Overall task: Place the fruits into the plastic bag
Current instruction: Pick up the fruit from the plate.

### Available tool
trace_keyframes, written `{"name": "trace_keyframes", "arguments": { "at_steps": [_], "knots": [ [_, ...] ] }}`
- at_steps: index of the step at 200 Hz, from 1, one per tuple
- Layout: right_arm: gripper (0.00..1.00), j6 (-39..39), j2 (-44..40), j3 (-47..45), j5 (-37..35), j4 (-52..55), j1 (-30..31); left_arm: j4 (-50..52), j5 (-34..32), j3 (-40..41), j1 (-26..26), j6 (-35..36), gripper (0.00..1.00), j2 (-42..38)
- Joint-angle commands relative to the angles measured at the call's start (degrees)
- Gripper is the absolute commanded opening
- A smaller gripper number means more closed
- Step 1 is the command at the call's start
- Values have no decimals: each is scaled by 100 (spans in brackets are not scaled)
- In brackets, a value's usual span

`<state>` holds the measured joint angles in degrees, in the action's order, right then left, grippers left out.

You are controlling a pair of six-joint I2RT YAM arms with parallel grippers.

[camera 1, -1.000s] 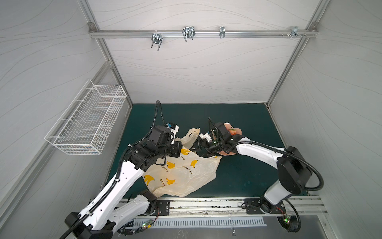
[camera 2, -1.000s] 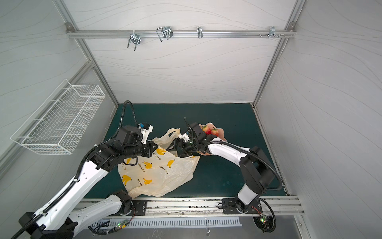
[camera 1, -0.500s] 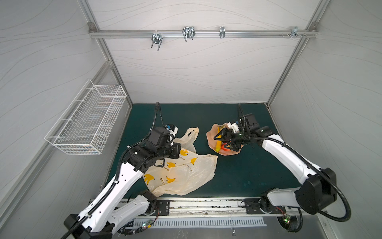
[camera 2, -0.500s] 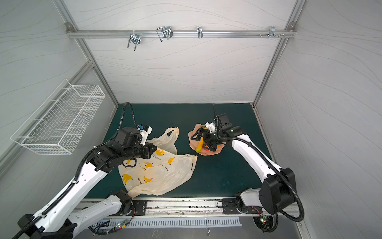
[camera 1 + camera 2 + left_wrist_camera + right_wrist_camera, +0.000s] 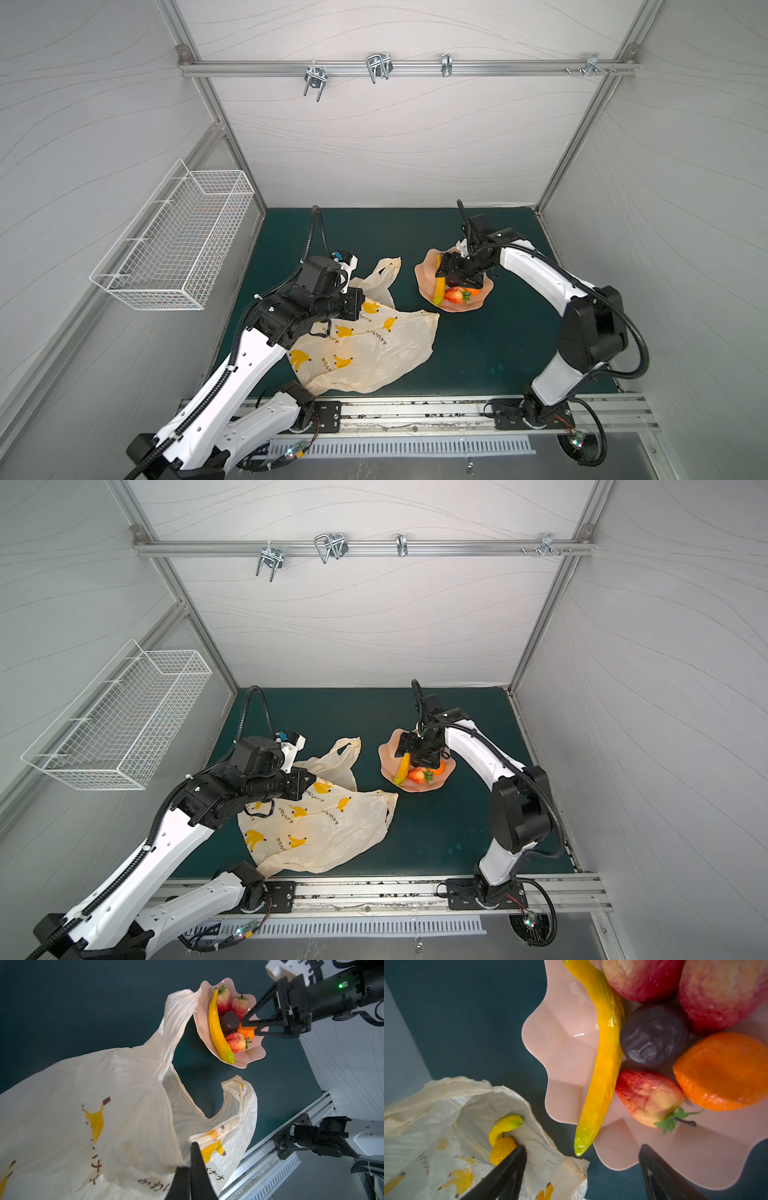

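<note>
i'm bringing my right claw [image 5: 248, 1027], open and empty, back from the plastic bag [image 5: 365, 345] to the fruits [image 5: 218, 1028] left in the dish [image 5: 256, 1056] for another pick, while my left claw [image 5: 192, 1147] is pinching the bag's rim a little left of the table's [image 5: 478, 353] centre.

The plastic bag [image 5: 124, 1088] bears dark Japanese lettering, legible in part as "かわ" and "ナナ" (rest unclear).
</note>
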<state>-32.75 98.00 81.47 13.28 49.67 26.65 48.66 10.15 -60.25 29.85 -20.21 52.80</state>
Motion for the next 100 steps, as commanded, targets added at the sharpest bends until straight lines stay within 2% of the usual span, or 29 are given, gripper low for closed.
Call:
{"name": "trace_keyframes", "arguments": {
  "at_steps": [1, 48, 78, 100],
  "knots": [
    [84, 240, 371, 369, -592, 369, 191, -78, 37, -31, 21, -20, 0, -68],
    [76, 259, 1065, 764, -922, 372, 419, -75, 40, -61, 19, -32, 0, -49],
    [69, 191, 1291, 810, -1211, 326, 474, -63, 56, -92, 17, -36, 0, -50],
    [67, 217, 1426, 853, -1407, 291, 528, -50, 33, -91, 21, -36, 0, -42]
  ]
}}
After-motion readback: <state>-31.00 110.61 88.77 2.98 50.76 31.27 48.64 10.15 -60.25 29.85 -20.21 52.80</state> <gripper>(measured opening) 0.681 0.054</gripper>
